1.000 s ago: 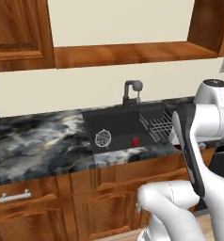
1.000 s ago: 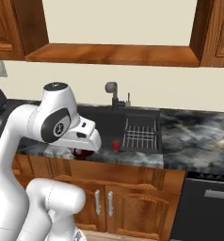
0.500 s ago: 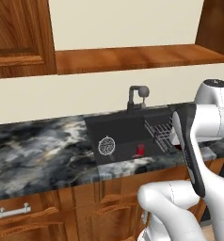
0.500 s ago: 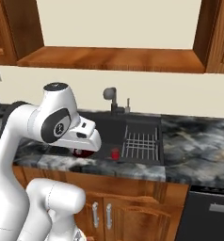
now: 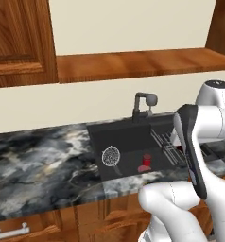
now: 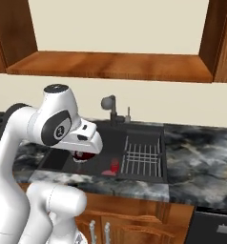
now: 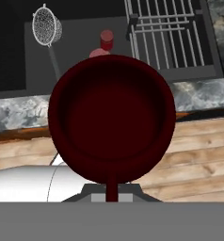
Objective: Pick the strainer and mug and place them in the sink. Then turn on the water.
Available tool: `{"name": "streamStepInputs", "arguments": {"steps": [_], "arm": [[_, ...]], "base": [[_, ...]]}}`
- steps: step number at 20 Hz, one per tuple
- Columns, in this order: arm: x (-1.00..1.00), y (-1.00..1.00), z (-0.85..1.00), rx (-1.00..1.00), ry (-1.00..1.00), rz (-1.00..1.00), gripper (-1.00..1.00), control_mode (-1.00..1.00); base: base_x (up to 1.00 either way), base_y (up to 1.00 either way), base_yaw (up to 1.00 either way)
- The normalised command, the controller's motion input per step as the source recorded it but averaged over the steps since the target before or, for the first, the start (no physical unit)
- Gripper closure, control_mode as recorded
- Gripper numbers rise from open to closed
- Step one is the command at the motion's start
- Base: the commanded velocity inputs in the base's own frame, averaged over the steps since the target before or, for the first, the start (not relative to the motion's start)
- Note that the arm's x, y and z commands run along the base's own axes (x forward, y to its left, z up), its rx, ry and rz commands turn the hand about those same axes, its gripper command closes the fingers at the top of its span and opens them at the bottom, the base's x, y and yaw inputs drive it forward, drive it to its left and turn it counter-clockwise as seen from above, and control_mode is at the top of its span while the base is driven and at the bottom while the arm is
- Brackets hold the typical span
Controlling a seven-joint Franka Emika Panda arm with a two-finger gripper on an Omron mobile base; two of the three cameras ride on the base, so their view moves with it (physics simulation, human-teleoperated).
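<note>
Strainer (image 5: 111, 156) is seen from the left base lying inside the sink (image 5: 128, 133), already delivered. From the right base, the mug (image 6: 84, 157) is carried low under the wrist, near the basin. Along the hand (image 7: 112, 192), closed on the mug's handle, its open mouth is shown above the desk (image 7: 20, 115) edge, not yet over the sink.

The counter (image 5: 43, 165) is seen as polished dark marbled stone — grey and white veins with a soft sheen. The sink (image 5: 128, 142) is finished in matt black, its faucet (image 5: 142, 106) in dull dark metal. The strainer (image 5: 111, 156), mid-frame, is made of fine silvery wire mesh. The mug (image 7: 111, 115) is shown smooth and glossy maroon. The cabinets (image 5: 20, 42) are rendered in varnished reddish wood — grain visible.
</note>
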Motion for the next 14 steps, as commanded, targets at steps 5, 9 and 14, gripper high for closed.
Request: {"name": "streamStepInputs", "arguments": {"steps": [5, 9, 14], "arm": [[0.00, 0.00, 0.00, 0.00, 0.00, 0.00, 1.00, 1.00], [0.00, 0.00, 0.00, 0.00, 0.00, 0.00, 1.00, 1.00], [0.00, 0.00, 0.00, 0.00, 0.00, 0.00, 1.00, 1.00]], "base": [[0.50, 0.00, 0.00], [0.39, 0.00, 0.00], [0.12, 0.01, 0.00]]}}
